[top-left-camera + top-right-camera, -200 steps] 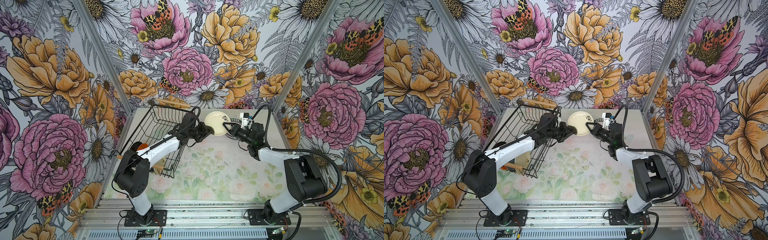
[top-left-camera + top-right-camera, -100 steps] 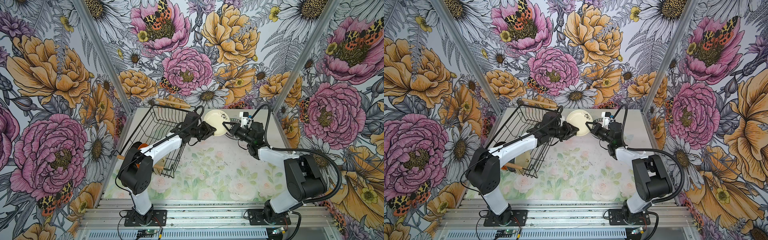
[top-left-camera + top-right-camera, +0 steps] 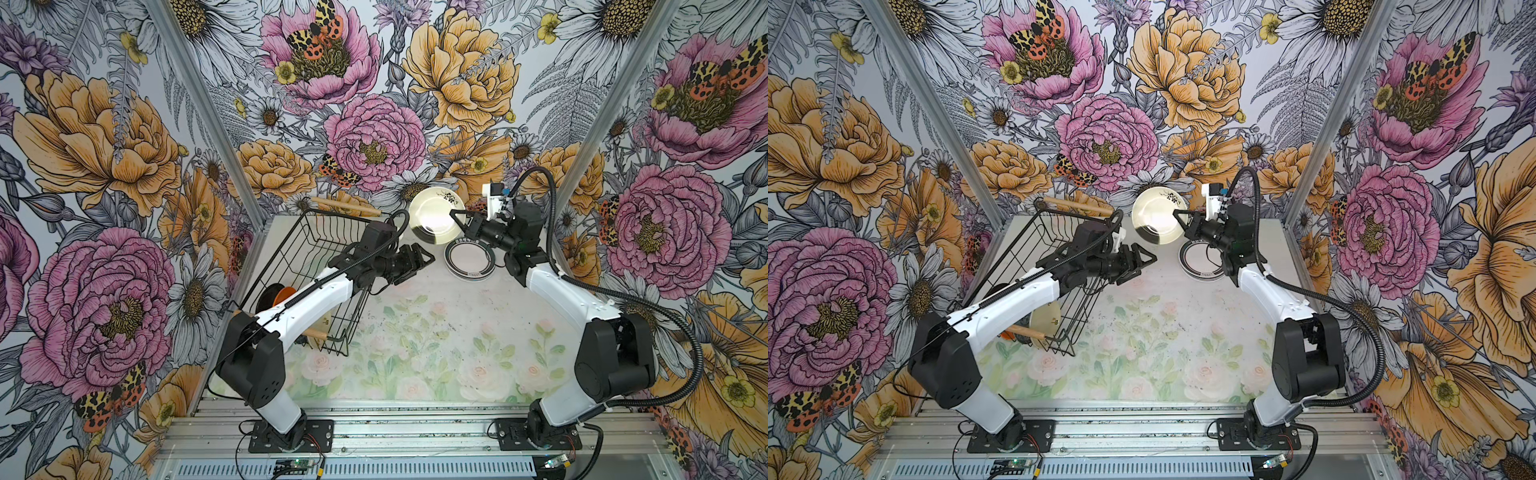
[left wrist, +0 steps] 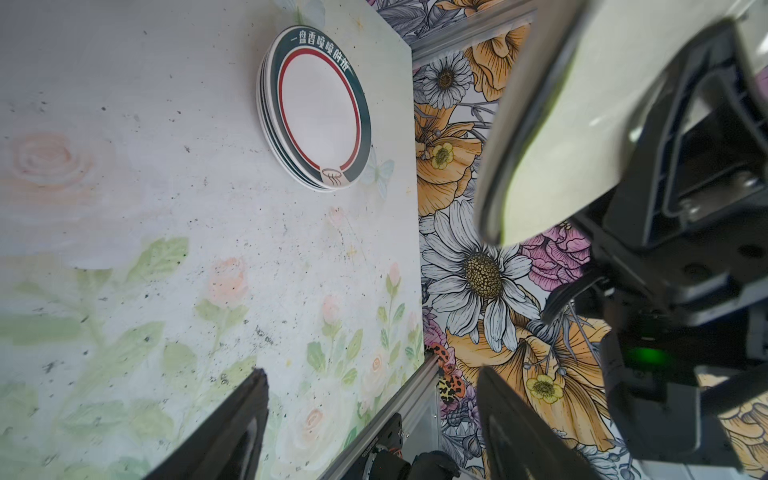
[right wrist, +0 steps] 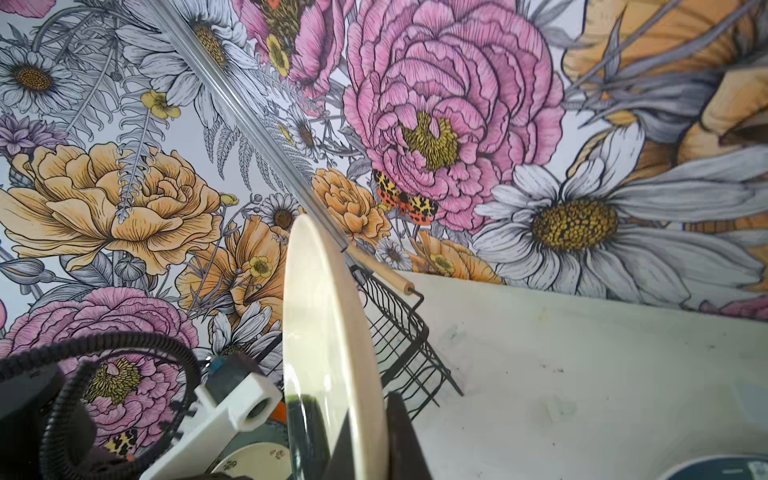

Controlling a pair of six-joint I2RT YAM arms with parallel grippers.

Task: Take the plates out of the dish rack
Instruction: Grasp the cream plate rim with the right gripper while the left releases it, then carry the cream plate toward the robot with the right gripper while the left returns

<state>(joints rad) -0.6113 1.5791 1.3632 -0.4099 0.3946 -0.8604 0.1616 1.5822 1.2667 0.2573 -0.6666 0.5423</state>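
And here we are at the far edge of the surface (image 3: pixel 415 332). The right gripper (image 3: pixel 459 218) is clamped tight on the rim of the cream plate (image 3: pixel 434 220), and we can see it in both top views, held up in the air and standing nearly on edge. There's a small dark floral sprig on the rim. From the right wrist view we get that cream plate (image 5: pixel 324 332) edge-on, a thin pale sliver rising from between the fingers.

Over to the left gripper (image 3: pixel 424 264): jaws spread wide, nothing between them. It hangs above the surface just below the plate and between the dish rack (image 3: pixel 299 245) and the stack of plates (image 3: pixel 469 262). In the left wrist view we see both dark fingers (image 4: pixel 232 432) standing well apart, with the painted surface and the metal frame between them.

That stack lies flat near the far edge, right of the middle, directly under the right gripper. Its top plate is white with a dark teal band and a red ring.

The dish rack stands along the left edge. Inside it we can make out an orange plate (image 3: pixel 286 296), a black plate (image 3: pixel 268 293) beside it, and another cream one (image 3: pixel 1046 322) toward the near end.
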